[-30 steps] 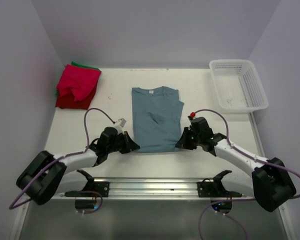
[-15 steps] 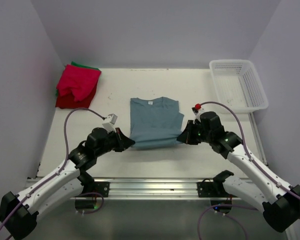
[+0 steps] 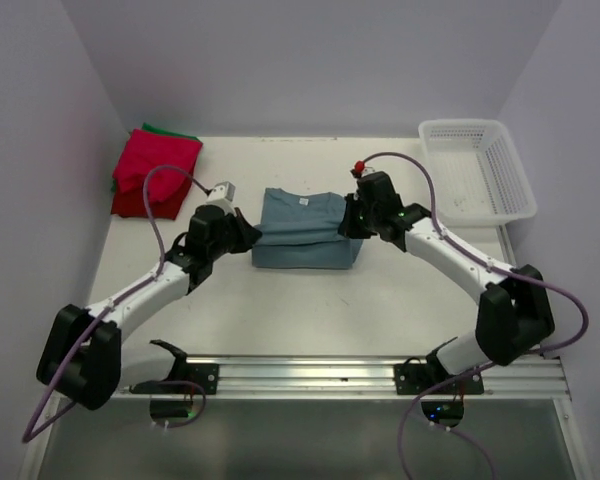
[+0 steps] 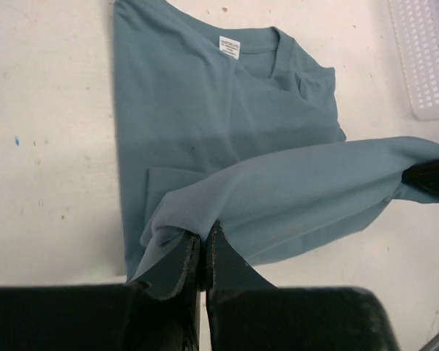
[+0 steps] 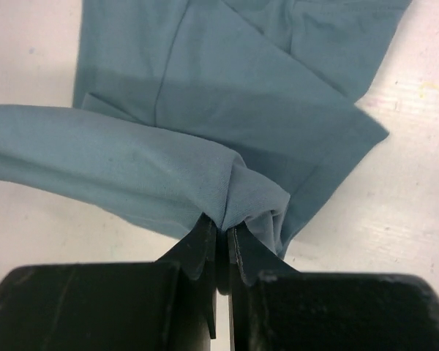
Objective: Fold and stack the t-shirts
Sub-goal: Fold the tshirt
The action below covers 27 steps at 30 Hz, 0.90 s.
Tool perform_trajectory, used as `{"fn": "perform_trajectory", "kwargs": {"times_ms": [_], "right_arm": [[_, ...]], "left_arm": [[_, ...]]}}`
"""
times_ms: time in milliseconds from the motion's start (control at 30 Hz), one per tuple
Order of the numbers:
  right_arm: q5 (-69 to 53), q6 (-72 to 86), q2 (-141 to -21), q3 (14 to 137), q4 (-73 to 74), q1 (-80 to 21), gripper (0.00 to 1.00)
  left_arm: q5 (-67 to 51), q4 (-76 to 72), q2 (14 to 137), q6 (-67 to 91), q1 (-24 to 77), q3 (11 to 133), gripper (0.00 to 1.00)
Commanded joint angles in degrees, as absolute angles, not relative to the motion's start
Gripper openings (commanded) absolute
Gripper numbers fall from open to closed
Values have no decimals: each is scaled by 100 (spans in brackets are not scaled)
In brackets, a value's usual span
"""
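Two tight pinches on the blue-grey t-shirt (image 4: 205,124): left edge clamped in left gripper (image 4: 203,248), right edge in right gripper (image 5: 221,235), probably hem corners.

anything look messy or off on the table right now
Only the stack at back left: the top red shirt lies rumpled and skewed, with the green one poking out behind it. The blue-grey shirt is simply mid-fold, its near edge lifted.
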State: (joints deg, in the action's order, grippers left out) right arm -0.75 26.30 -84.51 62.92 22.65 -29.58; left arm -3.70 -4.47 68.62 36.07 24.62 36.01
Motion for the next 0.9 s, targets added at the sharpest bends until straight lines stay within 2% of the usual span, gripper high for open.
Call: {"fn": "perform_trajectory", "kwargs": {"times_ms": [0,33,233,433,467,500,533,567,600,633,667,767,867], "right_arm": [[483,2329,-9172,6967,1908,-2778,0],[483,2320,-9358,7126,1916,-2751,0],[939,2355,-10879,8892,2267,-2514,0],[2281,2943,-12637,11133,3180,-2285,0],[2477,3014,-12839,11432,3512,-2268,8],[2583,3015,-13215,11974,3664,-2268,25],[2758,3084,-13358,12223,3822,-2276,58],[2855,3137,-13446,12400,4076,-2276,69],[2865,3146,-13343,12340,4008,-2285,79],[2796,3016,-13142,12061,3747,-2303,93],[2725,2936,-12913,11658,3031,-2294,99],[2602,2673,-11990,9902,1833,-2294,99],[2540,2619,-11497,9380,1548,-2294,99]], "left_arm": [[-552,-1413,7853,3121,2110,4366,0],[-606,-1441,7857,3129,2040,4368,0],[-1299,-1828,9718,3146,1592,5877,0],[-2694,-1671,12003,3164,1328,8618,0],[-2855,-1574,12598,3251,1292,9431,24],[-3022,-1573,12847,3452,1248,9761,51],[-3180,-1530,13058,3550,1170,10043,84],[-3190,-1460,13269,3594,1134,10420,100],[-3182,-1485,13263,3586,1090,10459,100],[-3060,-1607,13193,3560,1046,10381,100],[-2954,-1730,12870,3507,1037,10023,100],[-2620,-2799,11984,3393,958,8880,100],[-2619,-2753,11558,3218,914,8499,100]]}}
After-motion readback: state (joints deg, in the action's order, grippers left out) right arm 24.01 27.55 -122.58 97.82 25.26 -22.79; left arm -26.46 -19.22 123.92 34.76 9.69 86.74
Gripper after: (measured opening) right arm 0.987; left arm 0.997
